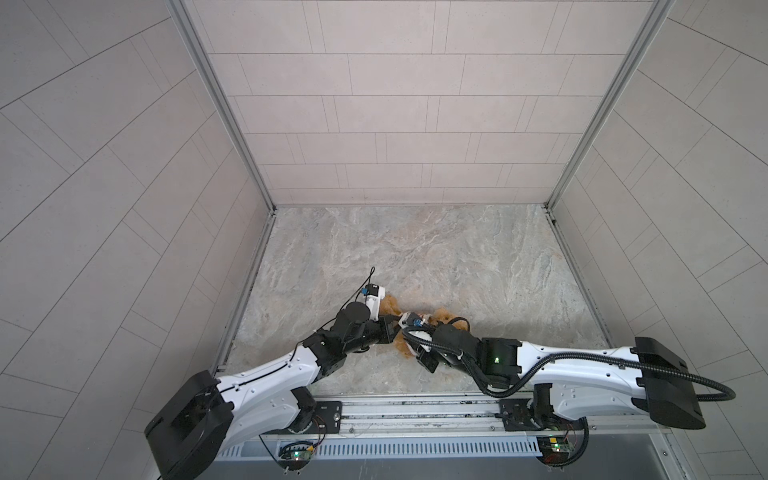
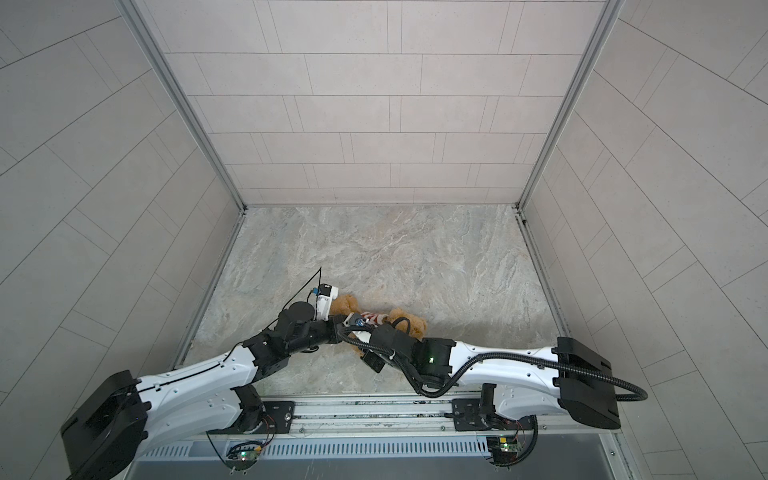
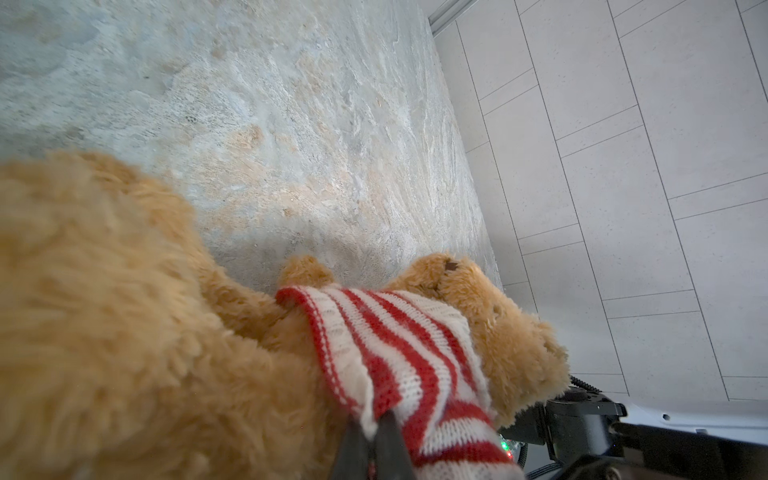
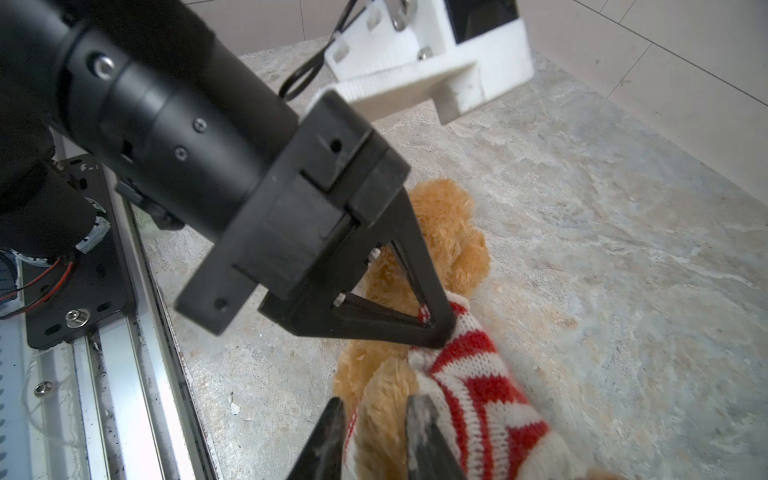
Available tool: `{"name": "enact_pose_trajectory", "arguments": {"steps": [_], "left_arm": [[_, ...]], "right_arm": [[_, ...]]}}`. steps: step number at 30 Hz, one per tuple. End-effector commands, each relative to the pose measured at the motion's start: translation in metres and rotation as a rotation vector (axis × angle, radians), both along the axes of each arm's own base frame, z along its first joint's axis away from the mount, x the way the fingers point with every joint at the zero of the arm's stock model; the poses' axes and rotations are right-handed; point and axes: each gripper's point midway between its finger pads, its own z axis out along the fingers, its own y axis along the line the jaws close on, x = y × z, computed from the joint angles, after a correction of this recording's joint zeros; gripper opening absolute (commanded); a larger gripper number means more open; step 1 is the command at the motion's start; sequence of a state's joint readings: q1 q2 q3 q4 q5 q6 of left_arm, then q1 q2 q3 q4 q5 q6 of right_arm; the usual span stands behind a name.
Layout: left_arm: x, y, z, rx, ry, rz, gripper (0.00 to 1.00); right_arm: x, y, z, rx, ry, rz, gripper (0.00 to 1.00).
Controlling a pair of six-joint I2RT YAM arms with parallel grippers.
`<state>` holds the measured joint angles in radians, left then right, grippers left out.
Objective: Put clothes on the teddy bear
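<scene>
Teddy bear (image 2: pixel 409 321) lies low-centre in both top views, near front edge of table (image 1: pixel 457 257); bare marble beyond, upward and rightward. Left gripper (image 4: pixel 437 334) clamped on hem of striped sweater (image 4: pixel 478 374). Right gripper (image 4: pixel 376 440) jaws flank a furry limb; grip unclear.

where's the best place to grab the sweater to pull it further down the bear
The sweater's red-edged hem, on the stretch that the left gripper is not pinching. That edge lies loose and thin over the teddy bear's belly, while the knit above hugs the chest. Probably come in from the leg end, one finger each side, so the pull runs away from the head.
</scene>
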<state>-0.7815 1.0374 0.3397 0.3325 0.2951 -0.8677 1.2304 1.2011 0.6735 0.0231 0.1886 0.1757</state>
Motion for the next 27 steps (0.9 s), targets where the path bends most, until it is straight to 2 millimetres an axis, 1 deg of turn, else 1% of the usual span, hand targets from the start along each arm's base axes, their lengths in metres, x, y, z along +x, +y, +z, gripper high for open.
{"name": "enact_pose_trajectory", "arguments": {"steps": [1,4,6,7,9,12,14,15,18,21,23,24,27], "left_arm": [[0.000,-0.002,0.007,-0.028,-0.023,-0.002,0.00],[0.000,-0.001,0.007,-0.028,-0.021,0.001,0.00],[0.000,-0.001,0.006,-0.027,-0.018,0.003,0.00],[0.000,-0.001,0.006,-0.026,-0.018,0.004,0.00],[0.000,0.000,0.006,-0.028,-0.019,0.007,0.00],[0.001,0.002,0.006,-0.023,-0.021,0.013,0.00],[0.002,0.005,0.005,-0.016,-0.020,0.022,0.00],[0.002,0.006,0.005,-0.015,-0.022,0.025,0.00],[0.005,0.012,0.002,-0.004,-0.019,0.041,0.00],[0.007,0.021,-0.006,0.028,-0.013,0.059,0.00],[0.009,0.029,-0.013,0.053,-0.004,0.076,0.00],[0.009,0.031,-0.015,0.059,-0.001,0.081,0.00],[0.010,0.037,-0.018,0.080,-0.003,0.093,0.00]], "right_arm": [[0.005,-0.004,0.000,-0.033,-0.021,-0.030,0.29],[0.006,-0.005,-0.004,-0.043,-0.021,-0.040,0.29],[0.007,-0.006,-0.005,-0.044,-0.024,-0.047,0.26],[0.007,-0.007,-0.005,-0.046,-0.025,-0.051,0.24],[0.009,-0.009,-0.005,-0.051,-0.030,-0.063,0.16],[0.010,-0.014,0.001,-0.040,-0.045,-0.078,0.05],[0.010,-0.017,0.008,-0.017,-0.058,-0.086,0.00],[0.011,-0.019,0.011,-0.008,-0.066,-0.089,0.00],[0.013,-0.027,0.027,0.029,-0.099,-0.104,0.00],[0.013,-0.033,0.050,0.115,-0.123,-0.103,0.00],[0.012,-0.035,0.075,0.206,-0.146,-0.091,0.00],[0.011,-0.039,0.072,0.220,-0.150,-0.084,0.00],[0.009,-0.045,0.093,0.327,-0.182,-0.083,0.00]]}}
